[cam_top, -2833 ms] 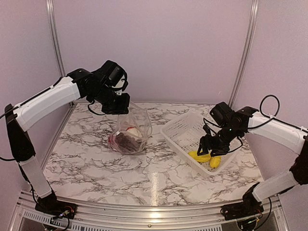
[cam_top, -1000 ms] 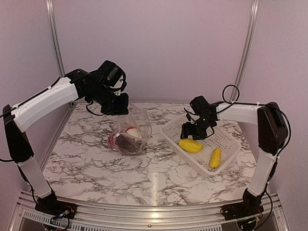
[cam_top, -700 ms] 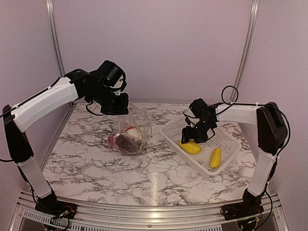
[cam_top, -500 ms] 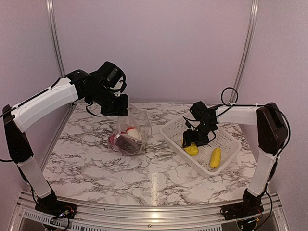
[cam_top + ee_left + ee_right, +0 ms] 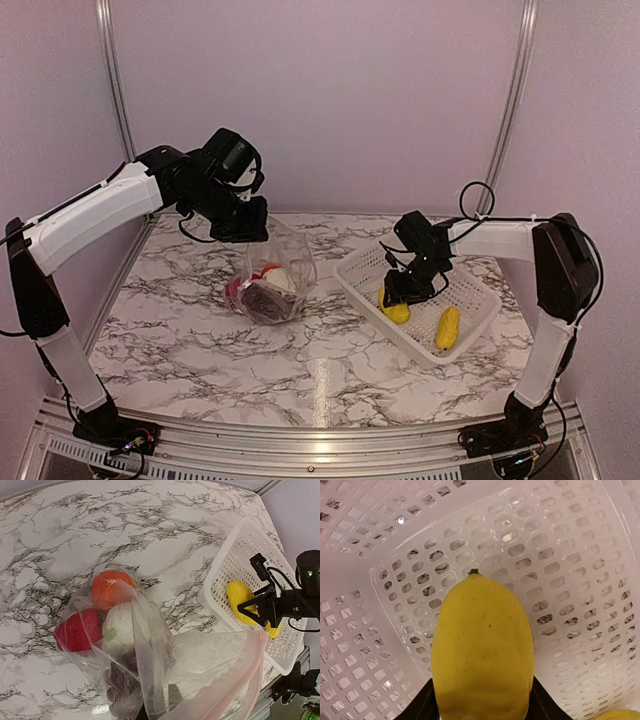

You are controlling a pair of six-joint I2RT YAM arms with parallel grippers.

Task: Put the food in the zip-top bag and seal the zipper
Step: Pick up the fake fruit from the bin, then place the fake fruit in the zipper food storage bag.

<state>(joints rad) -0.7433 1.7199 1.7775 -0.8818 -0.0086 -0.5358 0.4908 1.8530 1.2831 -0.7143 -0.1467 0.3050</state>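
On the bench (image 5: pixel 200 340), your left end effector (image 5: pixel 245 222) is pinched tight on the top edge of the bag (image 5: pixel 272 265). It holds that edge up high, and the bottom of the bag rests on the bench. Four toys sit inside the bag, low down. You can see the orange (image 5: pixel 111 587), the red piece (image 5: pixel 77 630), the cauliflower (image 5: pixel 122 627) and the grapes (image 5: pixel 120 685). The pink zipper (image 5: pixel 243 672) runs along the bag's mouth, close to the left wrist camera, and the mouth looks open.

Just to the right of the bag is the white basket (image 5: pixel 465 285). Your right end effector (image 5: pixel 402 296) reaches down into it. Its two fingers are about half open and sit one on each side of a yellow piece (image 5: pixel 482 650), touching it. That piece lies near the basket's front wall, with its little green tip pointing away from the fingers. The other yellow piece (image 5: pixel 447 327) lies in the same basket, a bit apart, toward the right corner.
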